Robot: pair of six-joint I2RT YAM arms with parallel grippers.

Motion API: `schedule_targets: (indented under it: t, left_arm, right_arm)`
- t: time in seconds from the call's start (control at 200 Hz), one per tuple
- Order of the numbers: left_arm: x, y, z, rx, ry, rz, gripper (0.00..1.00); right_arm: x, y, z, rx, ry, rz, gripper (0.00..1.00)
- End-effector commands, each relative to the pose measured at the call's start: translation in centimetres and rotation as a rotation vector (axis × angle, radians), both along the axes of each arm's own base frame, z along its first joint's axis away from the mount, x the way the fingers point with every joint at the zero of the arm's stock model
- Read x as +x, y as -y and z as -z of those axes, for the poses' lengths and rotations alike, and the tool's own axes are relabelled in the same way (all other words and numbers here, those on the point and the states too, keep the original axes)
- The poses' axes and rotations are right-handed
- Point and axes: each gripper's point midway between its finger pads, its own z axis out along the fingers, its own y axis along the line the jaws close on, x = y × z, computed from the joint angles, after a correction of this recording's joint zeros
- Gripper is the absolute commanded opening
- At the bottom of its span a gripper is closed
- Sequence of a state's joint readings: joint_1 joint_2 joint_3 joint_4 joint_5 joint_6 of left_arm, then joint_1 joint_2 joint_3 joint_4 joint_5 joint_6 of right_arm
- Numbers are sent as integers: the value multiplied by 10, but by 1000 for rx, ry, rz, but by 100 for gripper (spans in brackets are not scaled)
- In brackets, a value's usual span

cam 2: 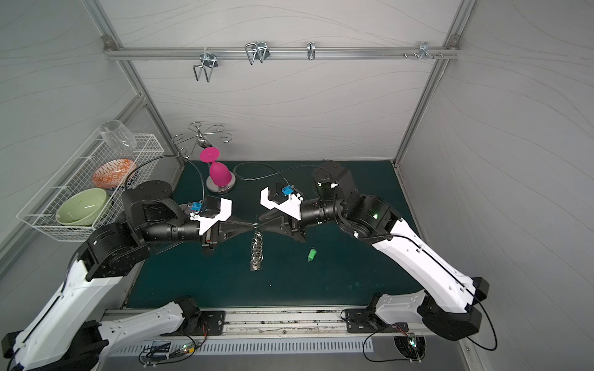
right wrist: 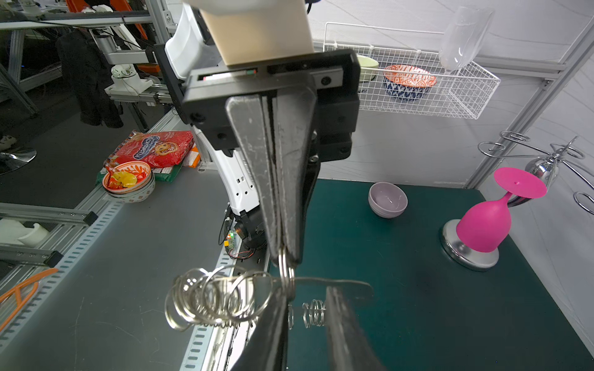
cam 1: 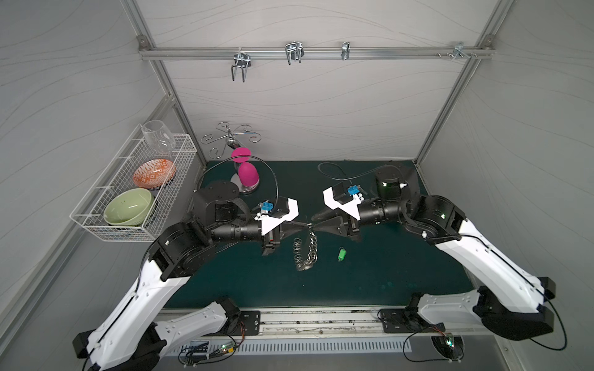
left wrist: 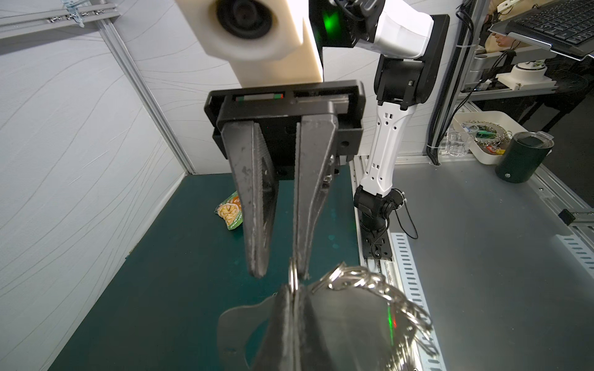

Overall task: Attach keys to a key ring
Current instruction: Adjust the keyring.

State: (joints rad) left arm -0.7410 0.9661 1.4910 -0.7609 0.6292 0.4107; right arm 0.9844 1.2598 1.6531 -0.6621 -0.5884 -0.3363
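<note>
- Over the middle of the green-topped table (cam 1: 385, 273), in both top views, the key ring (cam 1: 305, 250) (cam 2: 257, 250) hangs edge-on. It is a grey plate strung with silver wire rings. The left gripper (cam 1: 302, 225) and right gripper (cam 1: 316, 225) meet tip to tip at its upper end.
- Just right of the key ring, the key (cam 1: 341, 254) (cam 2: 311, 254) lies on the table. It is small and bright green with a metal loop, and neither gripper touches it.
- Left wrist view: the left gripper (left wrist: 294, 290) is clamped on one wire ring (left wrist: 292, 273). The right gripper (left wrist: 279, 273) has its jaws apart, with that ring against one finger. A green-orange snack packet (left wrist: 229, 213) lies by the wall; its print is unreadable.
- Right wrist view: the left gripper (right wrist: 284, 253) pinches the wire ring (right wrist: 286, 273), and the right gripper (right wrist: 307, 295) stands spread. A red snack packet (right wrist: 151, 149) off the table shows a cartoon face; its lettering is illegible.
</note>
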Motion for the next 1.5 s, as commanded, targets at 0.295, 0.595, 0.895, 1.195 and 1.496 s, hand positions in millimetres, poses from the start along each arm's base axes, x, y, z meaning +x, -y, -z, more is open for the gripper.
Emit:
schedule_targets:
  t: [0.295, 0.595, 0.895, 1.195, 1.496]
  left_arm:
    - [-6, 1, -20, -55, 45, 28, 0]
    - [-2, 2, -23, -63, 58, 13, 0]
    - [6, 1, -25, -91, 76, -32, 9]
    - [10, -6, -24, -109, 88, -91, 48]
    - [10, -15, -35, -162, 95, -141, 49]
  right_arm:
    - [-6, -3, -22, 59, -3, -23, 13]
    - [-13, -12, -17, 46, -38, -57, 0]
    - [-13, -16, -29, 121, -52, -61, 0]
    - [-8, -8, -53, 229, -53, -57, 0]
    - [1, 2, -68, 285, -75, -30, 0]
